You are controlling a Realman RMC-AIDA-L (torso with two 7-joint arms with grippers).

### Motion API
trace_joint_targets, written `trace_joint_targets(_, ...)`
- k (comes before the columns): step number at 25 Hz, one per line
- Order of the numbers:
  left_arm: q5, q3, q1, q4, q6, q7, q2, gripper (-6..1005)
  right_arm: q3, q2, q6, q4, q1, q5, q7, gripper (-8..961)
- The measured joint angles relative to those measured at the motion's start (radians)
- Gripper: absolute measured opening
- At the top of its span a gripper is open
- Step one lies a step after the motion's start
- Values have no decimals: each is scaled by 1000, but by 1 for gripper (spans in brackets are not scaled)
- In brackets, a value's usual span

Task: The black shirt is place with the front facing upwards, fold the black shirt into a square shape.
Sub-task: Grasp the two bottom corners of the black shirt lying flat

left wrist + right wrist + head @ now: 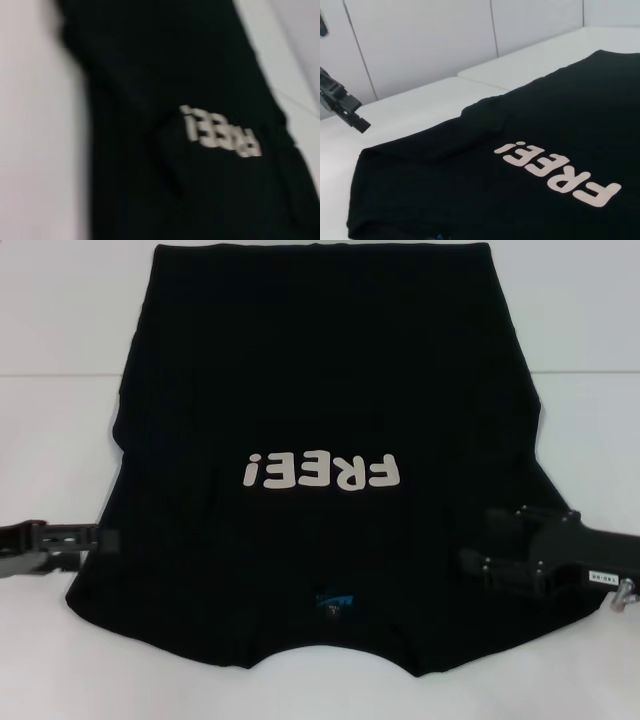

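The black shirt (pixel 320 390) lies flat on the white table, front up, its collar and small blue neck label (pixel 333 602) nearest me. The cream "FREE!" lettering (pixel 322 472) reads upside down from the head view. Both sleeves look tucked in along the sides. My left gripper (pixel 108 538) hovers at the shirt's left edge near the shoulder; it also shows far off in the right wrist view as the left gripper (pixel 357 120). My right gripper (pixel 485 540) hovers over the shirt's right shoulder area, open with nothing between its fingers. The wrist views show the shirt (pixel 150 75) (pixel 545 115).
The white table (pixel 60 340) extends past the shirt on the left, right and near sides, with a seam line across it. White wall panels (pixel 420 45) stand behind the table in the right wrist view.
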Motion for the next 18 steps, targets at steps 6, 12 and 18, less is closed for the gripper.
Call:
trace_joint_targets(6,110,-3,-30,11,-32,-130,19,921,-4,-2,2,16,-1,0,-23,797)
trace_joint_targets(12,163,3,-58,-57,-107,-144,20,922,2,-2,-3,15,2,0,-23,797)
trace_joint_targets(18,184,4,-63,-71,-128,-145,18,921,3,-4,-5,8,-1,2,-18,796)
